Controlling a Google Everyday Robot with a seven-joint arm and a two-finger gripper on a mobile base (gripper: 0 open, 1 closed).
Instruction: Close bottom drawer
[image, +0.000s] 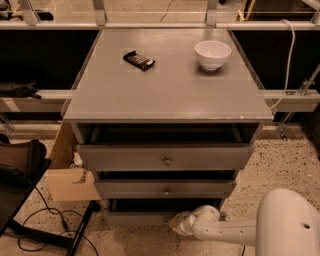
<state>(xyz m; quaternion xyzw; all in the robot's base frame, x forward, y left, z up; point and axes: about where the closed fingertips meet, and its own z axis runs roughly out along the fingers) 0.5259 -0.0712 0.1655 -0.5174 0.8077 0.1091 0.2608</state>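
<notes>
The grey cabinet (167, 82) has three drawers, all standing a little open. The bottom drawer (137, 217) is the lowest and slimmest front, near the floor, with a dark gap above it. Its knob is hidden behind my gripper. My gripper (176, 223) reaches in from the lower right on a white arm (227, 232) and sits against the middle of the bottom drawer's front. The middle drawer (165, 189) and the top drawer (165, 157) show their round metal knobs.
A white bowl (212, 54) and a dark wrapped bar (139, 60) lie on the cabinet top. A cardboard box (67, 180) stands at the cabinet's left. A black chair base (22, 200) and cables lie on the speckled floor at the lower left.
</notes>
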